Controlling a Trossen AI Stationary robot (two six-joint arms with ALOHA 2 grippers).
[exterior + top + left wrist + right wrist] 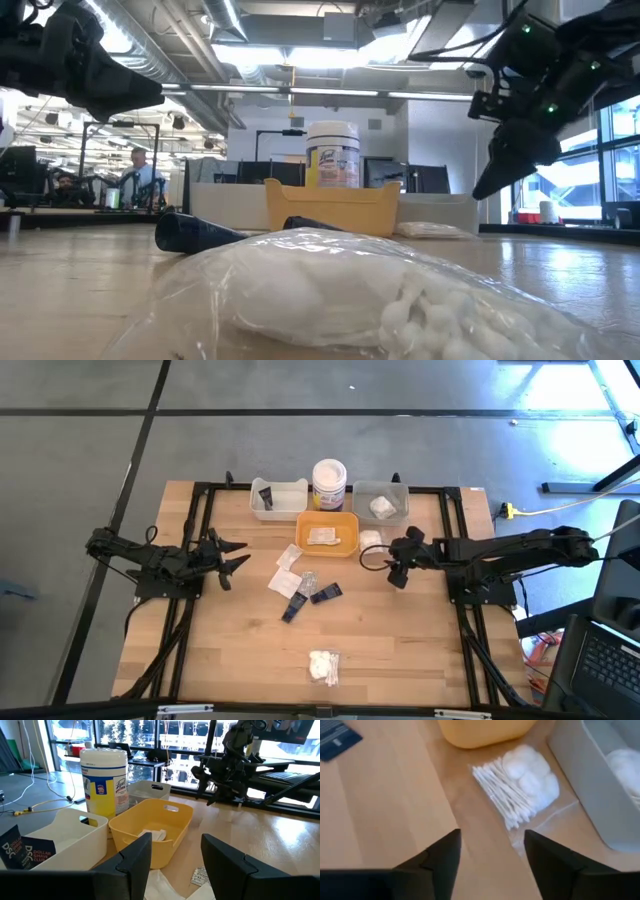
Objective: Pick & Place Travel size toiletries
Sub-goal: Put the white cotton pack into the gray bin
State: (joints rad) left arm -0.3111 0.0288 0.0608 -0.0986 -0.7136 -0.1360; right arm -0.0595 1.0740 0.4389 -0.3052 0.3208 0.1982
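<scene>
The travel size toiletries lie loose on the table: white sachets (287, 570), two black tubes (326, 593) (292, 610), and a clear pack of cotton (324, 666) near the front edge. Another clear pack with cotton swabs and balls (520, 785) lies flat between the yellow tray (328, 532) and the grey tray (381, 501). My right gripper (492, 855) is low and open just short of that pack, slanting down, and holds nothing. My left gripper (175, 860) waits open at the table's left (232, 557), pointing level toward the trays.
A white tray (278, 498) with a black item, a white jar with a yellow label (329, 483) and the grey tray with white cotton stand in a row at the far edge. The yellow tray holds a sachet (322, 537). Bare wood lies between the loose items and my right arm.
</scene>
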